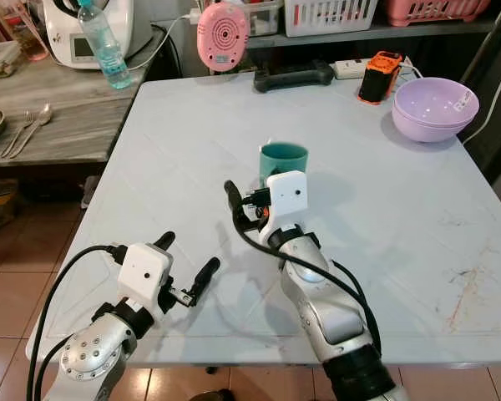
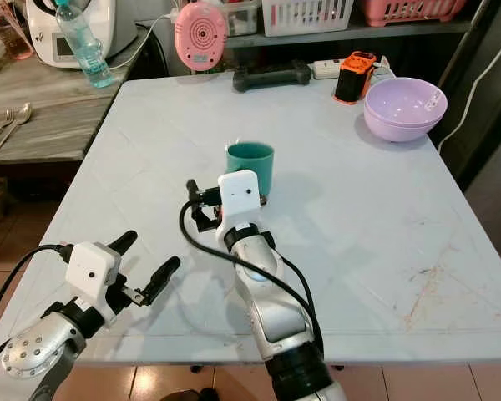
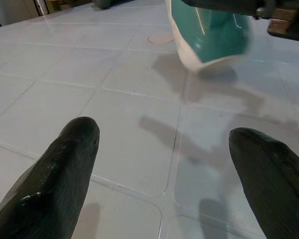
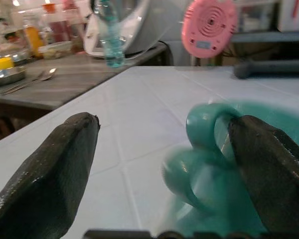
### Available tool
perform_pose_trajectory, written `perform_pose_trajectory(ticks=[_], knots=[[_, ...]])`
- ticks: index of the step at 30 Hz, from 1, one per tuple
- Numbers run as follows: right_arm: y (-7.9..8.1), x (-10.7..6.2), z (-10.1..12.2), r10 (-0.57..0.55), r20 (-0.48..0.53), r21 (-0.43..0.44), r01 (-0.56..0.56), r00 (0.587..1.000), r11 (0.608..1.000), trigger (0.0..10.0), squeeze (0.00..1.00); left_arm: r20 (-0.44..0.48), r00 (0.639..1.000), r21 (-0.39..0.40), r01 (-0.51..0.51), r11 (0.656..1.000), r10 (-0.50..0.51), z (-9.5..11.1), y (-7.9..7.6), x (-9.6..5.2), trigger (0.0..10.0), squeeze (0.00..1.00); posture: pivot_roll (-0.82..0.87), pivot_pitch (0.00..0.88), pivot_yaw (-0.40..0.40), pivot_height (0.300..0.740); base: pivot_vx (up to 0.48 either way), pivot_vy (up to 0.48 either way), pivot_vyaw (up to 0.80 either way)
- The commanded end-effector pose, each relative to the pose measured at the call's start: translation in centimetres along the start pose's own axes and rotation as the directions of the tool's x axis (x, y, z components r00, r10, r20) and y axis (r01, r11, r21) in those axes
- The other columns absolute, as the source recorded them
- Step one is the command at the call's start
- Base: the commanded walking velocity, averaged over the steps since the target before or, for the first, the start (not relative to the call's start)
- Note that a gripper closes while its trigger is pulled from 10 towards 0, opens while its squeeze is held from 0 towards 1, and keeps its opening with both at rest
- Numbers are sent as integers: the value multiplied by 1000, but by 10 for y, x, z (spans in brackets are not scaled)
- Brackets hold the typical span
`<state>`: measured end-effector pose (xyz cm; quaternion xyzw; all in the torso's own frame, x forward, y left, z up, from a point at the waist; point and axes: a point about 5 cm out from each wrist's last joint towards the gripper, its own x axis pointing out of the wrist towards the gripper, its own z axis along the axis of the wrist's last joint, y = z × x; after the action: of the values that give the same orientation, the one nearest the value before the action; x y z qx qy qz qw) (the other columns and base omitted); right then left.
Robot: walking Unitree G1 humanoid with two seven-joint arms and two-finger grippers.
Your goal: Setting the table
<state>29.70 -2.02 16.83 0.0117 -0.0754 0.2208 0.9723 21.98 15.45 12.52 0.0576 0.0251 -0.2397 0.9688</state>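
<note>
One mug within reach, already lifted

Over the tabletop's (image 1: pixel 384 209) middle hangs a tilted teal ceramic mug (image 1: pixel 283 163). The right gripper (image 4: pixel 164 164) sits at it, fingers apart, one beside the handle. Closing comes next, I judge. The left gripper (image 1: pixel 186 266) waits open near the front edge.

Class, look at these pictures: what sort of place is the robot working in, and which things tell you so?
Probably a home kitchen or dining corner: a teal mug hangs over a white table that bears a purple bowl, and spoons lie on the side counter beside a kitchen appliance.
</note>
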Motion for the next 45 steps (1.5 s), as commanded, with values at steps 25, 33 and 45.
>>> perform_pose_trajectory(ticks=[25, 33, 45], knots=[[-42, -62, -60, -114, -238, -65, 101, 964, 993, 10000, 0, -9, 1000, -10, 6, 1000, -6, -8, 5, 7, 10000, 0, 125, 113, 104, 740, 0, 0, 0], [-58, -69, -61, -152, -246, -105, 130, 957, 986, 10000, 0, 6, 1000, -11, 2, 1000, -2, -9, 7, 19, 10000, 0, 107, 84, 99, 740, 0, 0, 0], [-59, -65, -44, -144, -161, -101, 129, 976, 987, 10000, 0, 16, 1000, -18, -2, 1000, 2, -13, 6, 23, 10000, 0, 97, 84, 93, 740, 0, 0, 0]])
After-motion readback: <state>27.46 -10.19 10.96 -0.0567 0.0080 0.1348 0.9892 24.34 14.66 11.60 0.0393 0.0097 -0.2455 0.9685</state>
